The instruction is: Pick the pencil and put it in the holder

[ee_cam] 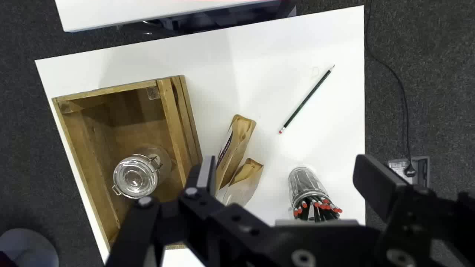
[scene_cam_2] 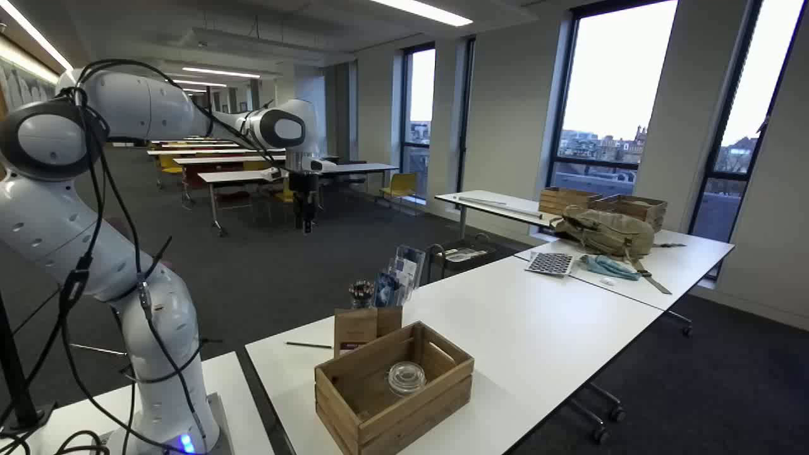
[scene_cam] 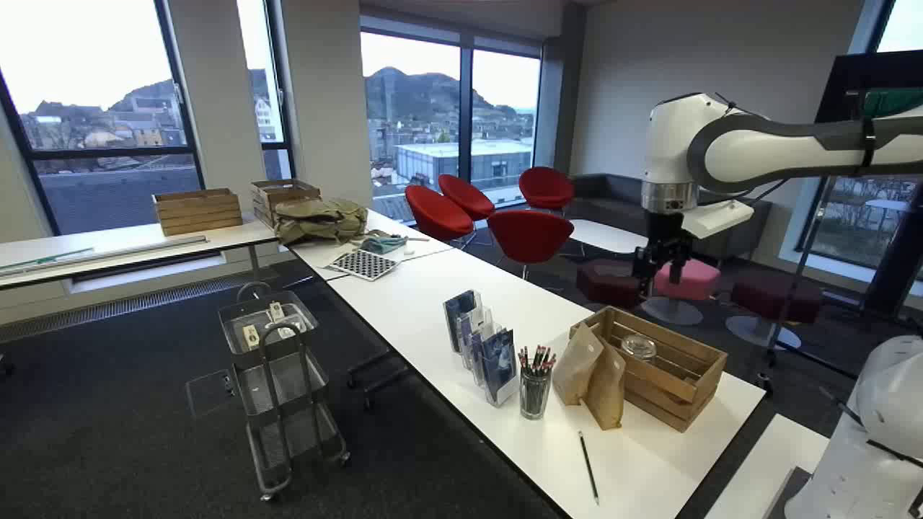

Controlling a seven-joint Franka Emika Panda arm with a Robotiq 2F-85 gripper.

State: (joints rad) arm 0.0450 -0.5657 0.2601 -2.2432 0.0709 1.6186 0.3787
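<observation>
The pencil [scene_cam: 589, 467] [scene_cam_2: 308, 345] [ee_cam: 307, 99] is thin and dark, lying flat on the white table. In the wrist view it slants, red eraser toward the cup and sharpened tip toward the upper right. The holder [scene_cam: 533, 396] [ee_cam: 304, 181] is an upright clear glass cup, full of several dark pencils with red erasers; in an exterior view, paper bags partly hide it. High above the table hangs my gripper [scene_cam: 660, 277] [scene_cam_2: 306, 224] [ee_cam: 285, 174], its jaws wide apart with nothing between them. From the wrist, the cup appears below and between the fingers.
Brown paper bags [scene_cam: 577, 364] stand beside the cup, against a wooden crate [scene_cam: 670, 367] with a glass jar [ee_cam: 135, 177] inside. A clear leaflet stand [scene_cam: 479, 346] is on the cup's far side. The table's edge [ee_cam: 364, 111] runs near the pencil.
</observation>
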